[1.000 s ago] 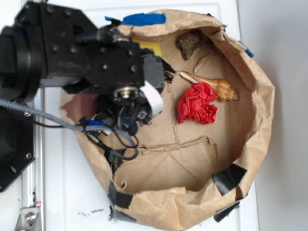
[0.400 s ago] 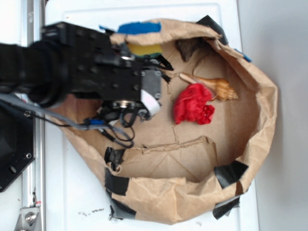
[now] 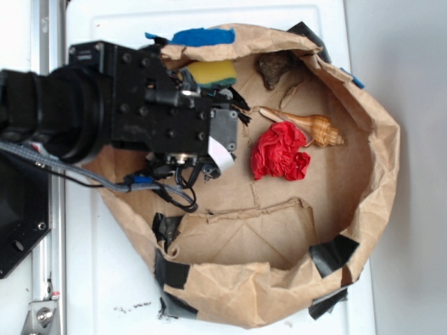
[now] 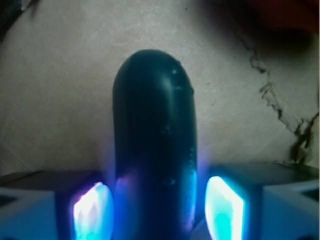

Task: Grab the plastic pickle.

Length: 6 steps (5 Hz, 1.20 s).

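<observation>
My hand [image 4: 159,205] was spread, one finger [image 4: 90,210] on each side of the plastic pickle [image 4: 154,150], which lay on the brown paper [image 4: 60,90] floor. Neither finger visibly pressed it. Best practice, in my judgement: keep the pickle centred, clench evenly, then lift.

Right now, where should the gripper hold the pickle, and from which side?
Across its long flanks near the middle, coming from above. The pickle is a smooth rounded oblong lying between the glowing fingers, so its narrow width fits the gap; the domed ends would likely slip.
</observation>
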{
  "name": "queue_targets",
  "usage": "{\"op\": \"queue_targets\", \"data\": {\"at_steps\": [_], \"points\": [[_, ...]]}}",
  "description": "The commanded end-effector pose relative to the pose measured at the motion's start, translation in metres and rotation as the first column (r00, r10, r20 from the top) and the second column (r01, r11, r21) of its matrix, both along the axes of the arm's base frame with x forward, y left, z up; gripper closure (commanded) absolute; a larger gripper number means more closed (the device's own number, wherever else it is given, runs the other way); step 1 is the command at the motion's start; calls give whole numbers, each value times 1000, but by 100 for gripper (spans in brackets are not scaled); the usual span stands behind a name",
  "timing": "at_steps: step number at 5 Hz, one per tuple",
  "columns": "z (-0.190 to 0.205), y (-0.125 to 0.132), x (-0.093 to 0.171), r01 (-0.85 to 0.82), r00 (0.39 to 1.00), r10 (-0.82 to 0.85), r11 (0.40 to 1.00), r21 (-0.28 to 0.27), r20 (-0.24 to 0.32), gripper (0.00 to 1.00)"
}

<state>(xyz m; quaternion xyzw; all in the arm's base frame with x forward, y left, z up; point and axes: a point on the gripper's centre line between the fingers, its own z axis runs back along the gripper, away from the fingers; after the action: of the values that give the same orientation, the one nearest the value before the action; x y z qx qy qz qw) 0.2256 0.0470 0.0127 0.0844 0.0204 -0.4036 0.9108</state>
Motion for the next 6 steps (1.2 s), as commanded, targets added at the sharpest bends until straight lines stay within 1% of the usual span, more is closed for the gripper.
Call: {"op": "queue_targets", "data": {"at_steps": [1,2,3,4,5,6], "points": [[40,-6,-9,-28,999,32,993,-112,36,100],[89,-11,6,-176,977,191,975,-137,100,100],[139,-15,22,-353,926,371,916,-192,66,100],[160,-19,30,-448,887,461,876,-182,37,100],[167,-17,31,-528,833,548,828,-187,72,100],[171,-16,31,-548,820,570,806,-226,46,100]]}}
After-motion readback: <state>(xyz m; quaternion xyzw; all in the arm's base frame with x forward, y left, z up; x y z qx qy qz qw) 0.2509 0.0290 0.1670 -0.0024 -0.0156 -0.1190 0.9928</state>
